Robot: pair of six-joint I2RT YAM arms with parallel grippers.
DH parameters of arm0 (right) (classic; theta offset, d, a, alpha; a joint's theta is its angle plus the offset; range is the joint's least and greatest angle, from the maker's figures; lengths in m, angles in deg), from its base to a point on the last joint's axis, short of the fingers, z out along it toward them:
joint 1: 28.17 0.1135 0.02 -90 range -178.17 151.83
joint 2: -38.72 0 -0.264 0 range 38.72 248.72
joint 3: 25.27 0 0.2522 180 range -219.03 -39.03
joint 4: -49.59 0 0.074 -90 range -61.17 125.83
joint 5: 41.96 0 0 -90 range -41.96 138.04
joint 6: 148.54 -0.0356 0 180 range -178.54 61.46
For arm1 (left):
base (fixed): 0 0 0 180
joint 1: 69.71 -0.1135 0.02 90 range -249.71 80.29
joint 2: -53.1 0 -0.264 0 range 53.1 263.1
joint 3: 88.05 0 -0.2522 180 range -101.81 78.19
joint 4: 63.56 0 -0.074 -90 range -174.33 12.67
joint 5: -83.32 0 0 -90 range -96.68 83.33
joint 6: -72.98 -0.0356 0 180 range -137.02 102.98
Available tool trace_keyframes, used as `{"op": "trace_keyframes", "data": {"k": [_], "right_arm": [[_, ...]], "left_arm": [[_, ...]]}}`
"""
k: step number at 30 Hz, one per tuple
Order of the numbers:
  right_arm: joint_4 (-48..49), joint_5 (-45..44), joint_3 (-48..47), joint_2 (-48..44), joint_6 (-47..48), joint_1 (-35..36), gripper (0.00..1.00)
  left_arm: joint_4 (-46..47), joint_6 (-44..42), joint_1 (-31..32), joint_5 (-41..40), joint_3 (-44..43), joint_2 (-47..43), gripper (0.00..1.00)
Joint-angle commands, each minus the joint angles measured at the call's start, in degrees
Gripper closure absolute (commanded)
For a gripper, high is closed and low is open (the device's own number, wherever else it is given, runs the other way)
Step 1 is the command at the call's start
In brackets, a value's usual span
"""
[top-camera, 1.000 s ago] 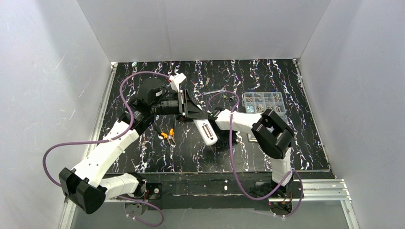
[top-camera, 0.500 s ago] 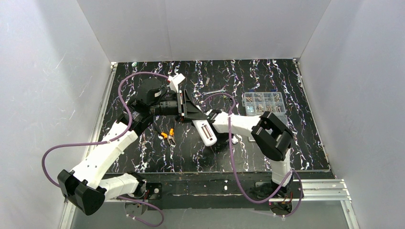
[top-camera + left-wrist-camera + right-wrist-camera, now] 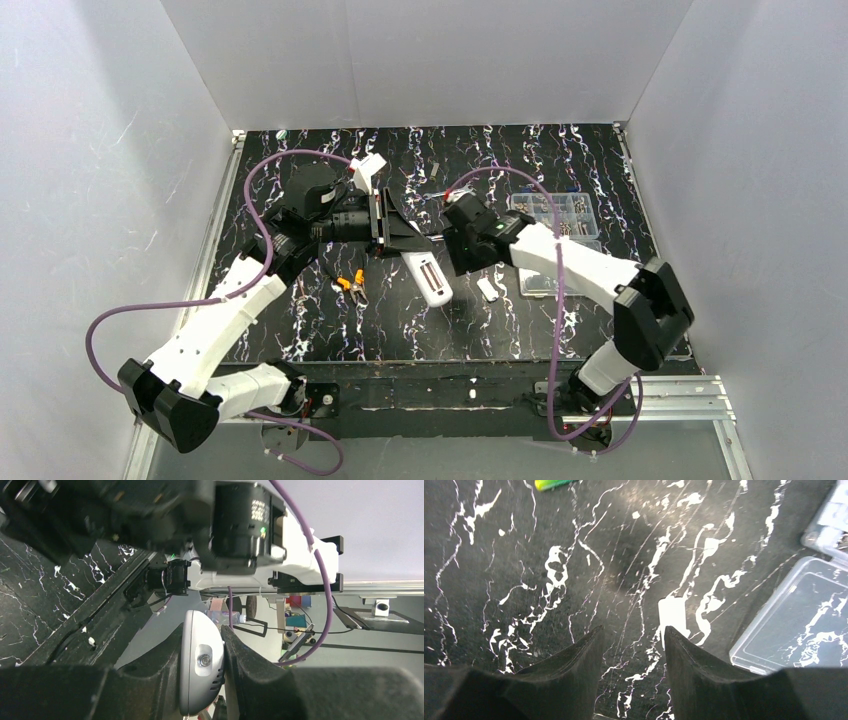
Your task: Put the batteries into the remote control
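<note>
**White remote control (image 3: 430, 280), clamped in left gripper (image 3: 202, 647)**

Item pinched at one end between the two fingers (image 3: 240, 660), pressed from both sides. The rest juts toward the table's middle, recessed back turned upward. Right gripper (image 3: 632, 630) hangs over the black marbled table (image 3: 524, 555) with jaws parted and nothing between them. Small white cover piece (image 3: 672, 616) lies just beyond its fingertips, with the clear plastic box (image 3: 794, 625) to one side. One green battery (image 3: 553, 484) lies farther off, at the frame edge.
</note>
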State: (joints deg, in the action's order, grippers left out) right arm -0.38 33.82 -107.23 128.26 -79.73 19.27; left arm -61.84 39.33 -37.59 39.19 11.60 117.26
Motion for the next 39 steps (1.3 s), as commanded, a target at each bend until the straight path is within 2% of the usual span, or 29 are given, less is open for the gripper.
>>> {"op": "trace_keyframes", "data": {"k": [1, 4, 7, 11, 15, 18, 23, 27, 32, 39], "right_arm": [[6.05, 3.25, 2.37, -5.32, 1.82, -2.69, 0.44], [8.52, 2.91, 4.44, -8.50, 3.67, -4.10, 0.44], [12.92, 8.20, 6.69, -10.77, 4.80, -6.52, 0.43], [12.60, 11.16, 3.94, -7.03, 2.06, -7.27, 0.43], [15.67, 15.46, 1.39, -1.58, -7.87, -6.44, 0.49], [20.65, 12.45, 2.03, 1.09, -19.94, -4.15, 0.51], [11.28, 4.54, -8.03, 11.12, -33.68, -0.97, 0.52], [10.97, 3.88, -10.80, 16.06, -40.14, 0.23, 0.52], [5.28, 2.22, -16.56, 22.13, -43.41, 0.59, 0.52], [1.49, -1.11, -21.50, 25.82, -44.20, 0.90, 0.52]], "left_arm": [[-1.26, -1.95, 0.31, 2.15, -2.53, -1.73, 1.00], [-2.32, -2.61, 0.33, 1.81, -1.57, -1.42, 1.00], [-5.91, -4.85, 0.31, 0.20, -1.07, -1.79, 1.00], [-9.93, -7.39, 0.33, -1.11, -0.23, -3.24, 1.00], [-12.22, -8.94, 0.32, -1.22, 0.11, -4.46, 1.00], [-14.21, -10.47, 0.31, -1.22, -0.07, -5.15, 1.00], [-20.60, -13.80, 0.31, -1.62, -1.81, -6.40, 1.00], [-26.97, -18.33, 0.31, -3.10, -3.82, -8.25, 1.00], [-32.30, -22.57, 0.25, -4.40, -5.09, -10.10, 1.00], [-36.37, -26.35, 0.22, -6.09, -5.54, -11.87, 1.00]]}}
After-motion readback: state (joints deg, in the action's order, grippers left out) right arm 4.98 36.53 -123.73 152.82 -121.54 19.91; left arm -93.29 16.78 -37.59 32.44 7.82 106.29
